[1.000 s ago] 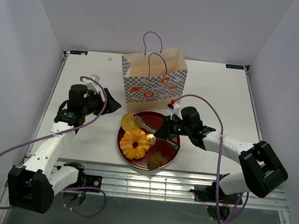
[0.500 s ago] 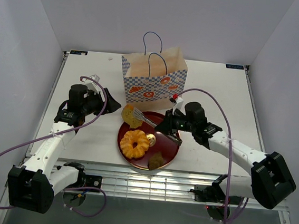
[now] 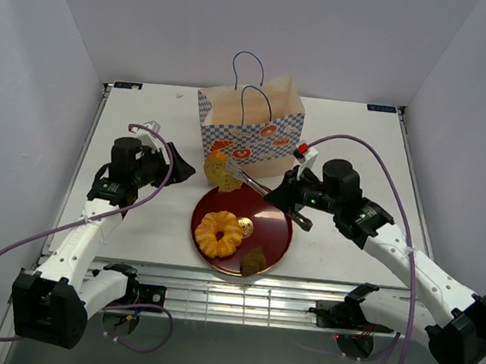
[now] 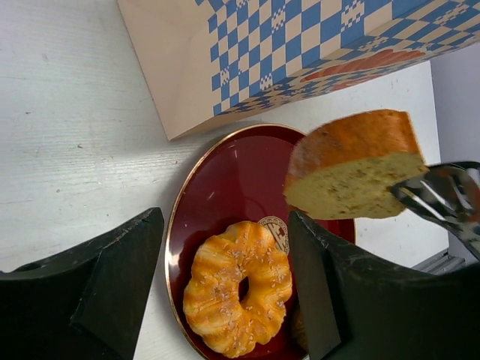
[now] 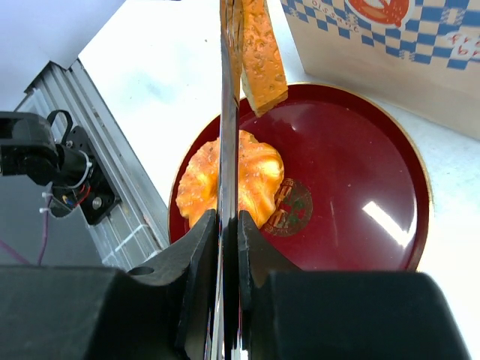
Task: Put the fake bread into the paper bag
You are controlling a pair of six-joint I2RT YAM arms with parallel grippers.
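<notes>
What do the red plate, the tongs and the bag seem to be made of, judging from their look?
The red plate looks like lacquer or glossy plastic, since it shows sharp white highlights. The tongs look like bare metal: silvery, reflective, with slotted tips. The paper bag looks like matte tan kraft paper, with a printed blue-and-white check band.

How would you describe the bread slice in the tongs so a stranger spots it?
Find the checkered paper bag, then the red plate in front of it. Over the plate's far edge, metal tongs pinch a tan slice: the only bread in the air, unlike the ring pastry lying on the plate.
</notes>
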